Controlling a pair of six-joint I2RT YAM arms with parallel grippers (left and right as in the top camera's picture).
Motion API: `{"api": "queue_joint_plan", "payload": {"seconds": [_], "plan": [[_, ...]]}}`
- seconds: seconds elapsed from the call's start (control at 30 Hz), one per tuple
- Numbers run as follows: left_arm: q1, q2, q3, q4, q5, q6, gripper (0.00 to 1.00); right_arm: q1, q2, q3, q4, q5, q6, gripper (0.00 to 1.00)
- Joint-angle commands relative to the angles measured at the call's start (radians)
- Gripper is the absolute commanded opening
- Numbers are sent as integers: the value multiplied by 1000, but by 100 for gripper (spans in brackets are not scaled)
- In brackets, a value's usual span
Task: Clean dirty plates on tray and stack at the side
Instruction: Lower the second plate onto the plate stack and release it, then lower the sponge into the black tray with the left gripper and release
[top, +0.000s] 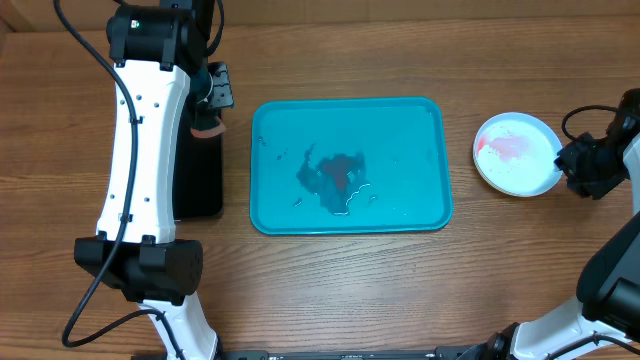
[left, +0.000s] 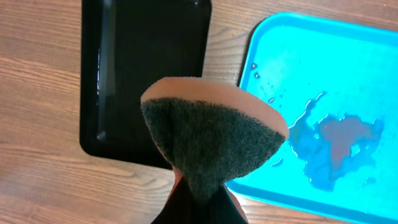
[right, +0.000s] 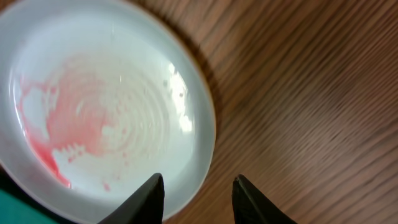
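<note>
So over on the left, our left arm (top: 145, 150) stretches up along the table's left side, and its wrist bends toward the middle. The left gripper (left: 198, 202) is pinched tight on a sponge (left: 211, 143), green scrubby face toward the wrist camera, orange backing behind it. It hangs over the far half of the black tray (left: 146, 68), just beside the turquoise tray (top: 410, 150). That one has no plates on it, just a reddish-brown puddle (top: 335, 178) and some stray droplets. Further right, the white plate (right: 106, 112) sits on the bare wood, near the turquoise tray's right edge, with a pink-red smear across its left half. The right arm (top: 610, 280) comes in from the lower right, and the right gripper (right: 199, 186) is spread apart, holding nothing, with the plate's rim beside its fingers (right: 152, 199). We can't tell whether they touch it.
</note>
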Motion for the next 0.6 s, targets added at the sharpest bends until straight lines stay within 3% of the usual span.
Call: {"api": "queue_joint_plan", "payload": {"seconds": [0.0, 0.1, 0.27, 0.47, 0.57], "plan": [[-1, -45, -2, -18, 6, 23, 4, 6, -10, 71, -40, -136, -74, 38], [0, -90, -3, -27, -8, 35, 4, 47, -32, 141, -95, -155, -101, 40], [13, -184, -24, -27, -8, 34, 4, 167, -88, 208, -135, -153, -138, 56], [109, -249, -249, -20, -21, 36, 4, 322, -99, 209, -131, -98, -151, 64], [183, -249, -390, 61, -18, 42, 4, 391, -99, 209, -122, -79, -151, 71]]}}
